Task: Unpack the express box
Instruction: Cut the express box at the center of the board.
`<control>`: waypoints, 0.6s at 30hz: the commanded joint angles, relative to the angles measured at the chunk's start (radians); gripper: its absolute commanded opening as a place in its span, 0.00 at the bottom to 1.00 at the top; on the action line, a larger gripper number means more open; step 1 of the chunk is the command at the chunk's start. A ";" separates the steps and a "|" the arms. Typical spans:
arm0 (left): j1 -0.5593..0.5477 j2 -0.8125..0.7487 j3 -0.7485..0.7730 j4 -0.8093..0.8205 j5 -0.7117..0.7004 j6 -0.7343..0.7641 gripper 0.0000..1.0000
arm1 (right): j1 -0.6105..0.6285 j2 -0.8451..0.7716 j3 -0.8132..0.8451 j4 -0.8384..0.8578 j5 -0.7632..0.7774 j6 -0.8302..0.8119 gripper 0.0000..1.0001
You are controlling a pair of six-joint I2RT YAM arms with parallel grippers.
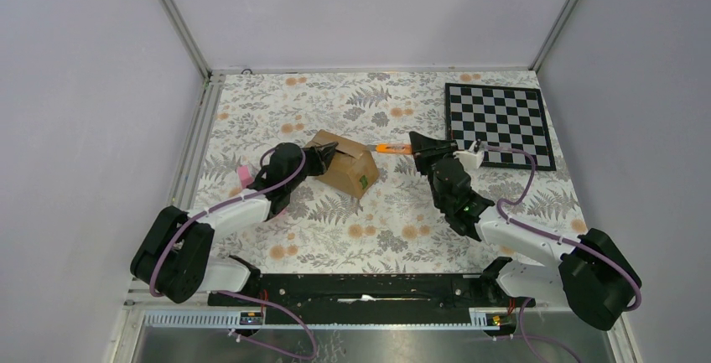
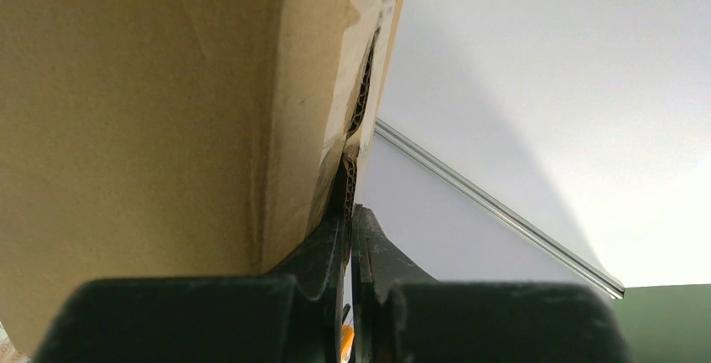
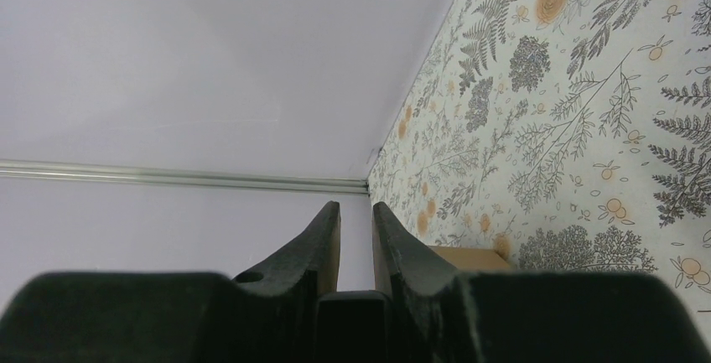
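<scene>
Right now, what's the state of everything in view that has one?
box: one flap edge clamped; opened or not, unclear.
left gripper: shut on that flap edge.
cutter: pointing at the box.
right gripper: nearly shut, apparently on the cutter.
pink wedge: lying loose, untouched.
chessboard: lying flat.

From high at 6 o'clock, the top camera looks down. The left wrist camera sits very close to the small brown cardboard box (image 2: 151, 111); the right one skims the flower-printed tablecloth (image 3: 587, 128). The top view shows both.
</scene>
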 commanded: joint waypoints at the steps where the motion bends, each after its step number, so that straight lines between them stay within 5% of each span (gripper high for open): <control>1: -0.003 0.002 -0.016 0.061 0.001 -0.070 0.00 | -0.009 0.001 -0.007 0.065 0.003 -0.013 0.00; 11: 0.065 -0.041 0.076 -0.263 0.219 0.053 0.00 | 0.011 -0.004 0.027 0.329 -0.452 -0.755 0.00; 18: 0.131 -0.010 0.155 -0.486 0.390 0.251 0.00 | 0.192 -0.079 0.049 0.285 -0.422 -1.169 0.00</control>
